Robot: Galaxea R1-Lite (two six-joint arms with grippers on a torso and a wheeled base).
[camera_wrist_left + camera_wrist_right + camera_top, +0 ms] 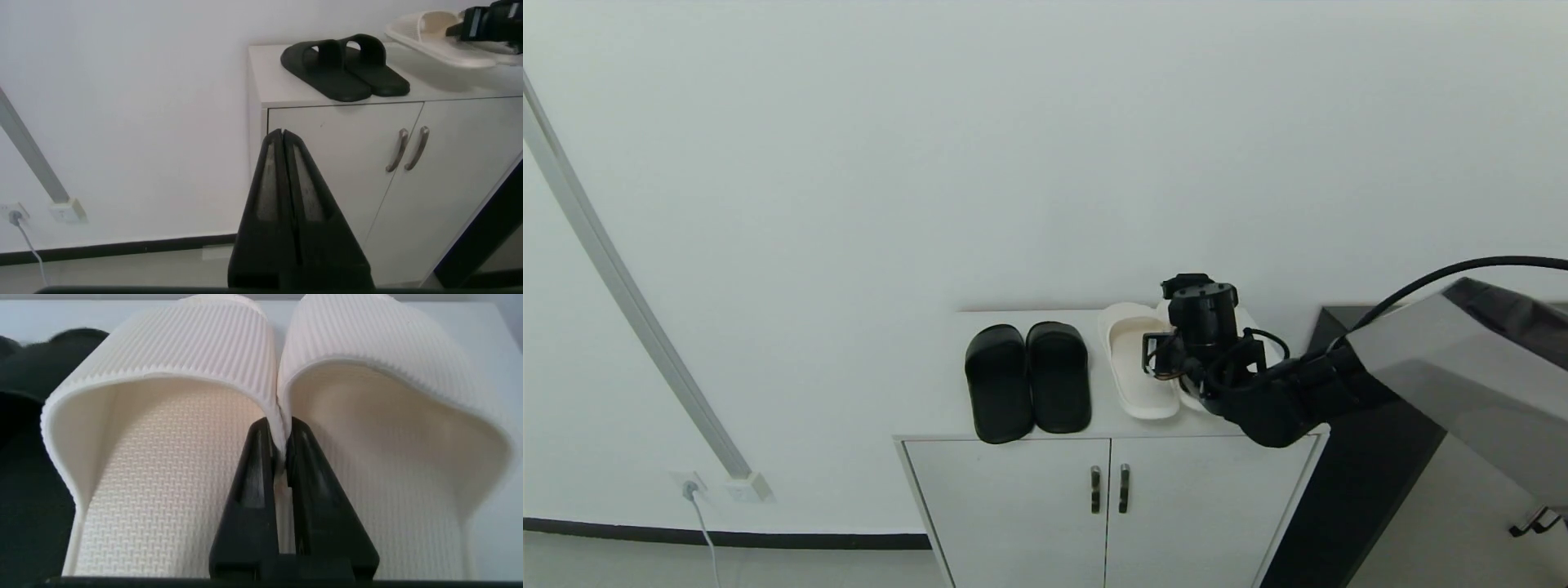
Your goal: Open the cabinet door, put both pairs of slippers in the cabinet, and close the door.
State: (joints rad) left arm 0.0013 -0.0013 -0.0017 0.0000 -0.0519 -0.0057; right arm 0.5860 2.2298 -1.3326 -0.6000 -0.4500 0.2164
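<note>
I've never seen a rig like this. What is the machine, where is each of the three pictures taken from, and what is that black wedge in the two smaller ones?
It is a robot with two arms, each ending in a pincer. The wide picture comes from a camera on its head, looking down at a white cabinet with both doors shut. On top lie a pair of black slippers and, to their right, a pair of white slippers.

The other two pictures come from cameras on the wrists, so the black wedge in each is that arm's own pincer. The right pincer sits at the white slippers and looks closed on the two inner edges where they meet. The left pincer is closed on nothing, out in front of the cabinet.
</note>
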